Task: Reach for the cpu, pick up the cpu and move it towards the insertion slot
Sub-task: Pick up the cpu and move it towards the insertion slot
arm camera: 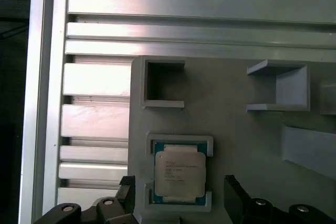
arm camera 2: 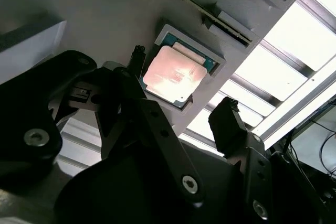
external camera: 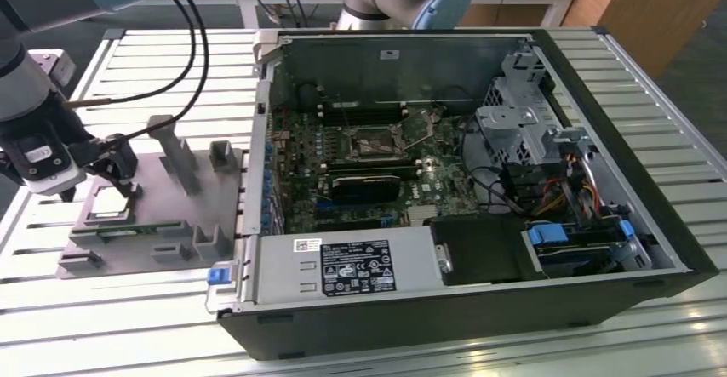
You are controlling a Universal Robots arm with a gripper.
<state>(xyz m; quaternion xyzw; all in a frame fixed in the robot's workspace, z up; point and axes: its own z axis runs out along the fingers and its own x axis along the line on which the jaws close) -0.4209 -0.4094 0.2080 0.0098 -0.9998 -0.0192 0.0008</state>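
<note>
Two spread fingers [arm camera: 236,195] of the pincer [arm camera: 178,182] flank the cpu [arm camera: 178,169] — neither touching.

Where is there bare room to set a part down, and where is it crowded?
Free: the slatted metal table at the exterior view's lower left, between the grey plastic fixture and the table edge. Crowded: the silvery square cpu in its recess, the gripper with open jaws either side of it, and inside the open black computer case.
</note>
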